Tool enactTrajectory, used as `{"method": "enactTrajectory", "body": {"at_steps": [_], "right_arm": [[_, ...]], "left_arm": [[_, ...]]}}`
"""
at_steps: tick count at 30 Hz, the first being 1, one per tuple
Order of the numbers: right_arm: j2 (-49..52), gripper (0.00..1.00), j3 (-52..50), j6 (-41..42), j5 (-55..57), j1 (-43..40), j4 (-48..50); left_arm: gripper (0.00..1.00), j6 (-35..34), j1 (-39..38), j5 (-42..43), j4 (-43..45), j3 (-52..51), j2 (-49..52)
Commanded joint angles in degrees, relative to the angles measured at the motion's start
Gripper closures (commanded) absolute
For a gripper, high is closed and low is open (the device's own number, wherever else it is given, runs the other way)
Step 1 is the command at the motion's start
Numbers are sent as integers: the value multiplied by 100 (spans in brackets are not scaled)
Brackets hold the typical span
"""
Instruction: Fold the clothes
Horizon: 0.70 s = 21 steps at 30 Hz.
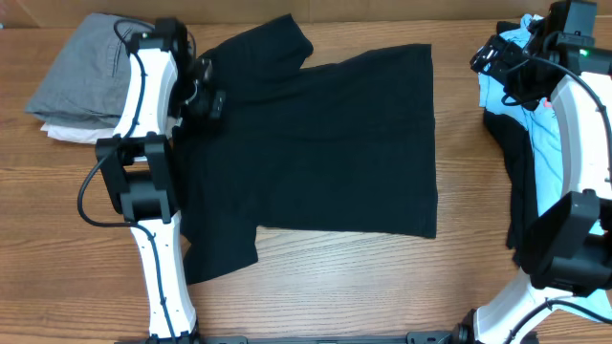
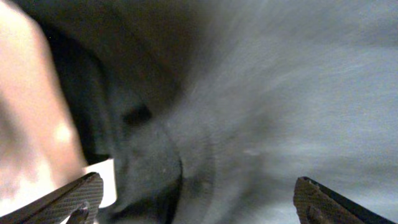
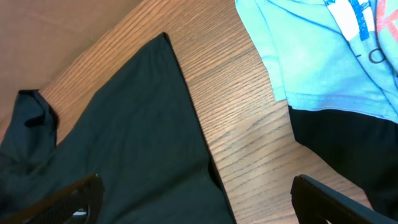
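Plain black short-sleeved fabric T-shirt (image 1: pixel 325 143) is lying flat mid-frame.
Left gripper (image 1: pixel 204 88) and right gripper (image 1: pixel 492 59) are gaping wide, holding nothing.

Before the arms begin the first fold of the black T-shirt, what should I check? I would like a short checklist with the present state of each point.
1. black T-shirt spread on the table: ok.
2. Its far sleeve flat: not ok, it looks bunched.
3. left fingers open, nothing held: ok.
4. right fingers open, nothing held: ok.
5. Bare wood between this shirt and the light-blue T-shirt: ok.
6. Left fingers touching the cloth: cannot tell, the wrist view is blurred.
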Motion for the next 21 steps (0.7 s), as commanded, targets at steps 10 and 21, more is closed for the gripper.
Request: {"method": "enactTrajectory", "body": {"at_steps": [10, 21], "right_arm": [[-2234, 0, 1102, -435, -372, -20, -1344], [-3934, 0, 1102, -391, -52, -22, -2459]], "left_arm": [[0, -431, -444, 136, -2031, 4647, -999], [0, -1399, -485, 162, -2157, 4454, -3001]]}}
